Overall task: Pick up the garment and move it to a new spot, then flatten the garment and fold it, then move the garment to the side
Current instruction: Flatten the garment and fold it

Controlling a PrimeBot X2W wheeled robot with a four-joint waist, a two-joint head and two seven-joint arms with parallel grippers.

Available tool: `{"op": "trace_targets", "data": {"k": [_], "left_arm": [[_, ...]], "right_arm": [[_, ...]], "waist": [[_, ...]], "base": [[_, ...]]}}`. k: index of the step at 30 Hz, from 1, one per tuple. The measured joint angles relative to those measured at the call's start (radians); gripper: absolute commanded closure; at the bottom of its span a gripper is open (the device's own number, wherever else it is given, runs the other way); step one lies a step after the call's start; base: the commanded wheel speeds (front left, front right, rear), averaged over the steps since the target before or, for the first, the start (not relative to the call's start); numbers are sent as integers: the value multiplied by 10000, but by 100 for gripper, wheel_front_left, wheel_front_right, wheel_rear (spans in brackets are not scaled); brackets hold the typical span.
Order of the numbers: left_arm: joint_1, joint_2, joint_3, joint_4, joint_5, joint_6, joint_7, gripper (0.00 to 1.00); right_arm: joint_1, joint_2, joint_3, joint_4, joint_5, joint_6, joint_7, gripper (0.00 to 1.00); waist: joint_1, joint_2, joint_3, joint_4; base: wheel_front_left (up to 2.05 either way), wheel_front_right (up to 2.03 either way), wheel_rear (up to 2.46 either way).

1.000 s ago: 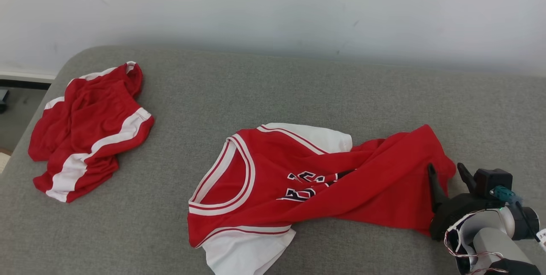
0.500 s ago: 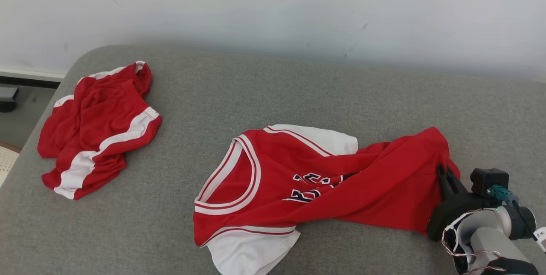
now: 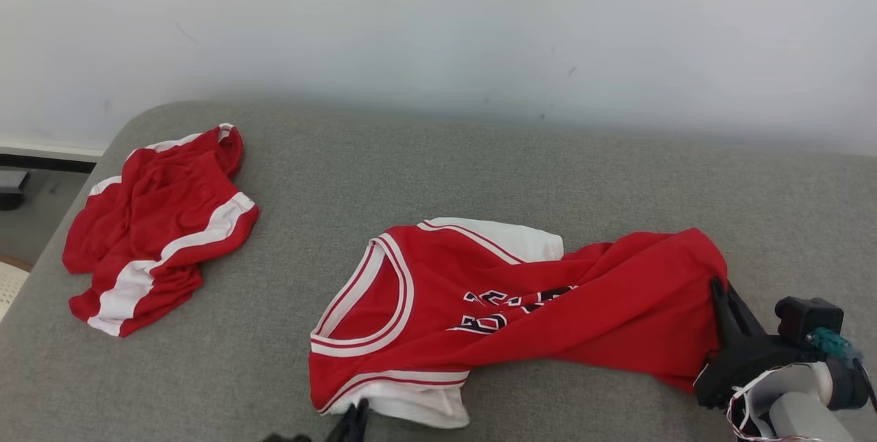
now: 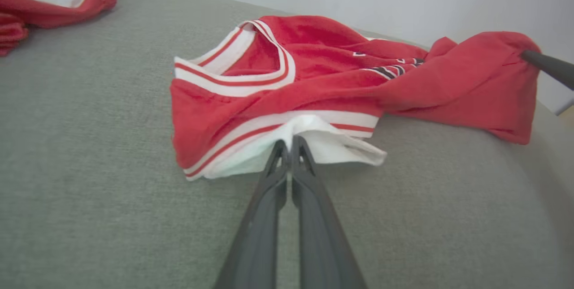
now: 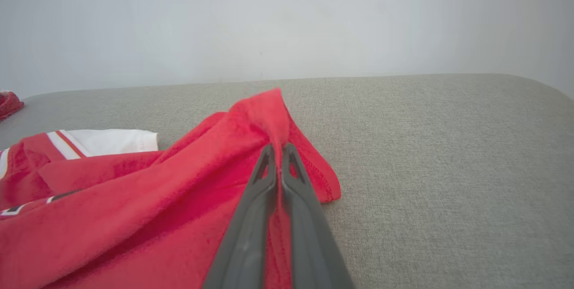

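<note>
The garment (image 3: 521,305) is a red jersey with white sleeves and a white-trimmed neck, lying crumpled on a grey padded surface (image 3: 479,175). My left gripper (image 4: 290,141) is shut on the near white sleeve (image 4: 323,139); its fingertips show at the bottom edge of the head view (image 3: 356,418). My right gripper (image 5: 278,148) is shut on the red hem at the jersey's right end (image 5: 264,118), which is pinched up into a peak. In the head view the right gripper (image 3: 718,288) sits at the jersey's far right edge.
A second red garment with white stripes (image 3: 154,223) lies bunched at the far left of the surface, near its rounded left edge. A pale wall (image 3: 438,17) runs behind. Bare grey surface stretches to the right of the right gripper (image 5: 448,168).
Both grippers have shut: the right on the red hem, the left on the white sleeve, which is now bunched. The left fingertips have come into the head view, whose camera has shifted.
</note>
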Motion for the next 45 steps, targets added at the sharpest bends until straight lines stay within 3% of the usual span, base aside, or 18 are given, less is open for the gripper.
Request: {"op": "trace_targets", "data": {"k": [6,13,19,22,25,31,35,45], "left_arm": [[-1730,1166,127,-1310,449,-303,1014,100],[-5829,2487,470,-1668,336,-798,2495,100],[-10102,2976,863,-755,-556,-886,3567,100],[-12031,3275,859,-21,-773,-928,4029,100],[-13961,3636,742,673,-757,-930,4236,100],[-16962,3676,169,1941,-637,-932,4125,100],[-18537,3570,-951,2696,-579,-945,3802,100],[-19727,3532,-1845,4061,-1421,-947,2660,100]], "right_arm": [[-718,-357,604,-792,773,2,669,100],[-3728,-627,1505,-1361,1553,2,2364,100],[-7383,-594,1877,-894,2313,2,3634,100],[-9282,-282,1526,-305,2849,0,3965,100],[-11015,-221,1534,343,2539,0,3963,100],[-13668,-198,1244,1722,1710,0,3593,100],[-14865,-157,1007,2495,1127,0,2959,100],[-15056,-29,1043,3649,756,0,2288,100]], "waist": [[0,0,189,-71],[1,1,1049,-225],[3,2,2337,-448],[3,2,3059,-584],[4,2,3771,-762],[5,3,4950,-1182],[5,4,5515,-1498],[-2,1,5303,-1736]], "base": [[0,0,0],[0,0,0],[0,0,0],[0,0,0],[0,0,0],[0,0,0],[0,0,0],[0,0,0]]}}
